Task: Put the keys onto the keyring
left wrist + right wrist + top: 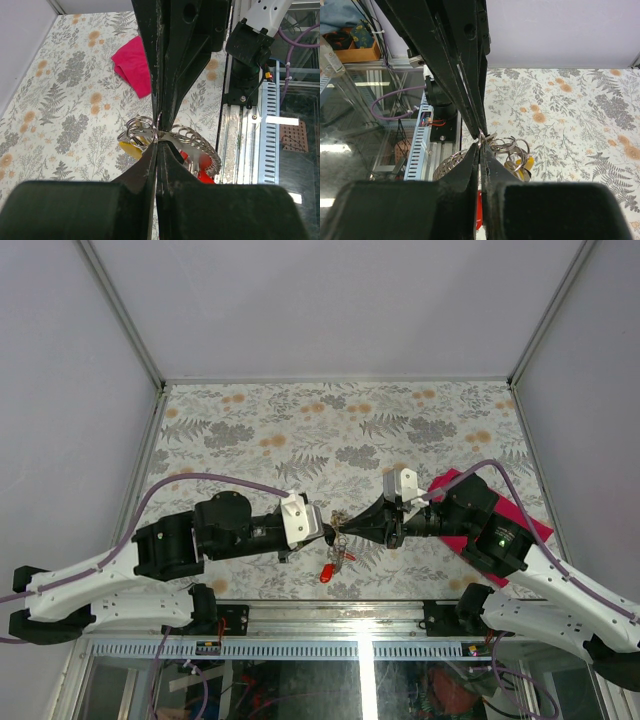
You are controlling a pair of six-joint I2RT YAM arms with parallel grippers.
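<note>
I have both grippers closed tip to tip on the keyring [141, 127]. The left gripper [327, 531] and right gripper [349, 526] meet over the table [300, 430], near its front edge. The keys [329, 570] hang under the ring, with 2 red and 1 yellow head [130, 149] showing. I judge this to be mid-threading, with the coil being worked apart. Next I need to open the left gripper without slackening the right one's pinch.
</note>
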